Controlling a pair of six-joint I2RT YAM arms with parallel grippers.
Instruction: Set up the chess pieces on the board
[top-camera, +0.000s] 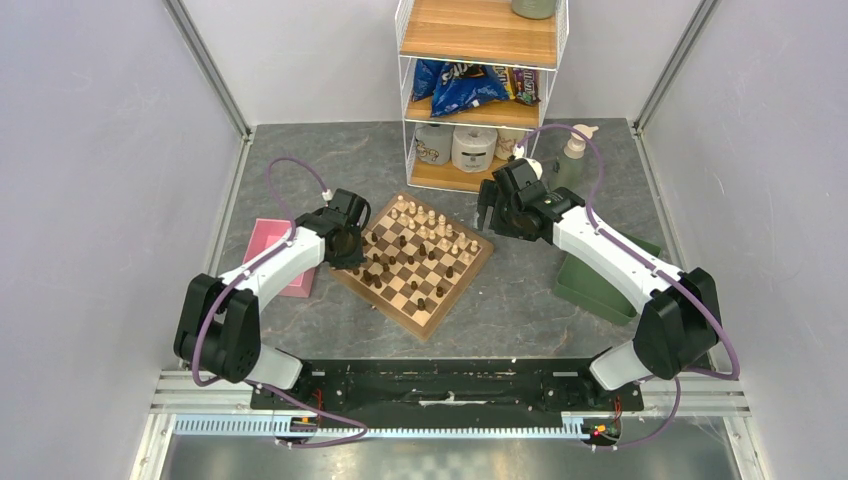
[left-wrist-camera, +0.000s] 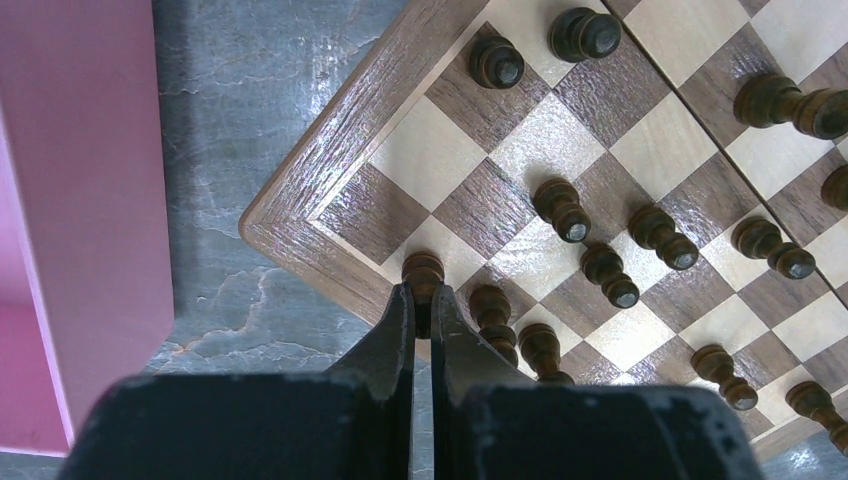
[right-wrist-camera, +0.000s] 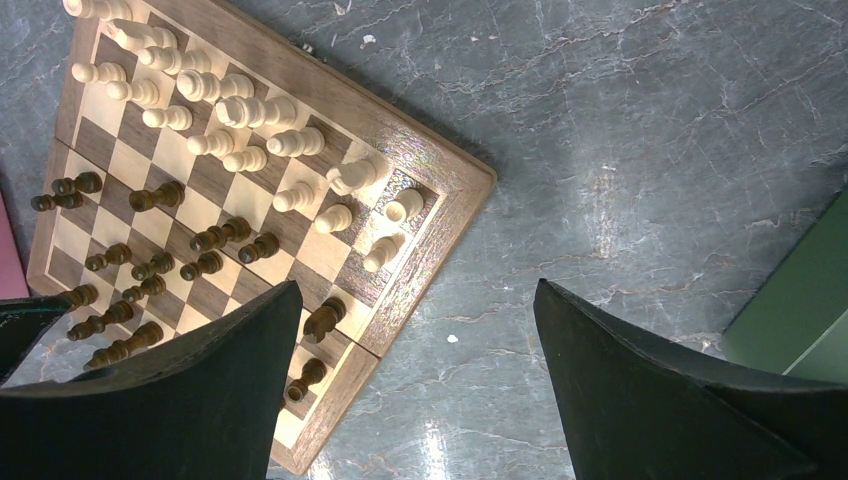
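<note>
My left fingers (left-wrist-camera: 404, 315) are clenched on one dark piece (left-wrist-camera: 422, 268). The two tips press it from both sides and its round base shows below them. This piece stands upright on a light square at the very edge of the board (left-wrist-camera: 300, 205), in the row next to the border and close to the left corner. Just beside it, on the following squares of the same edge row, more dark pieces (left-wrist-camera: 560, 208) stand, and others are spread over the squares behind them.

Outside the border is the grey bench (left-wrist-camera: 225, 110), and near the board on that side lies the pink box (left-wrist-camera: 85, 200), apart from the wood.

My right fingers (right-wrist-camera: 245, 345) are released, wide apart, with nothing between them. They hang above the bench just beside the right corner of the board, not touching it. From there I see the cream pieces (right-wrist-camera: 250, 110) gathered in about two rows along the far side, and dark pieces on the opposite side. Two dark ones stand alone near the near edge, partly behind my finger. The green tray (right-wrist-camera: 800, 290) is on the bench to my right, well apart from the board. Behind the board a wire shelf (top-camera: 480, 95) stands against the wall.
</note>
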